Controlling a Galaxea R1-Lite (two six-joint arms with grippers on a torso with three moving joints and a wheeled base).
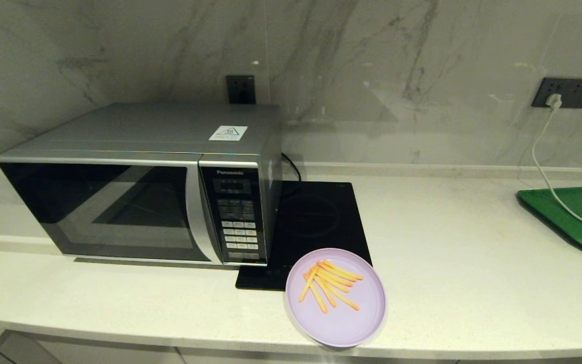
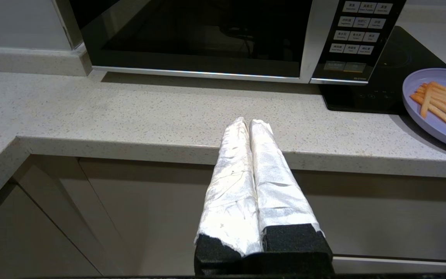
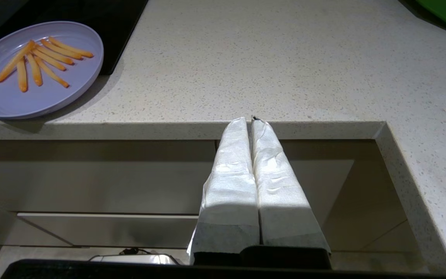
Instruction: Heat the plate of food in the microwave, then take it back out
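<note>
Spanning the whole scene: a pale speckled countertop [image 1: 447,263], backed by a marble wall. Sitting far left on it, the microwave [image 1: 139,182] (silver-grey, dark glass door closed, keypad panel on its right side). Just right of that, touching its side, a flat black induction hob [image 1: 316,217]. Far right, at the counter's edge of view, a green tray [image 1: 579,217] with a white cable [image 1: 543,156] trailing over it from a wall socket. Near the front edge of the counter, overlapping the hob's near right corner, the plate of food [image 1: 335,298], lilac, with orange-yellow fries fanned on its far half. Hanging below the counter's front edge, left of the plate, the left gripper [image 2: 249,123], fingers pressed together, holding nothing. Likewise below the edge, right of the plate, the right gripper [image 3: 248,121], fingers together and empty.
</note>
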